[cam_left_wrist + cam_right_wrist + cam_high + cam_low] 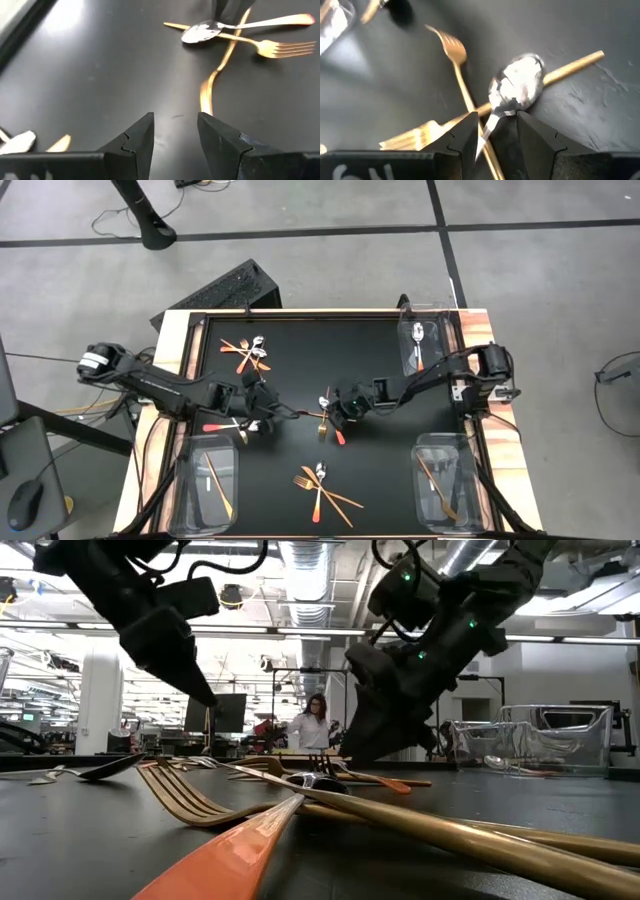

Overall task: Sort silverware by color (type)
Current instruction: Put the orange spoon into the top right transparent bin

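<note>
Silverware lies in loose clusters on the black table: one in the middle [325, 422], one at the far left [247, 352], one near the near edge [320, 485] and a few pieces by the left arm [222, 426]. My right gripper [333, 406] [497, 125] is low over the middle cluster and open. Its fingers stand on either side of the neck of a silver spoon [517, 85], which lies across a gold stick [572, 64] and a gold fork [454, 50]. My left gripper [265, 412] [175, 130] is open over bare table left of that cluster. My right gripper comes down from above with one finger on each side of the silver spoon's neck [492, 117], just behind the bowl. I cannot tell whether the fingers touch it. The spoon lies flat on the other pieces.
Clear plastic bins stand at three corners: far right [420, 345] with a silver spoon in it, near left [210, 485] and near right [440, 485] with gold pieces. A person stands in the room beyond the table [318, 725]. Bare table lies between the clusters.
</note>
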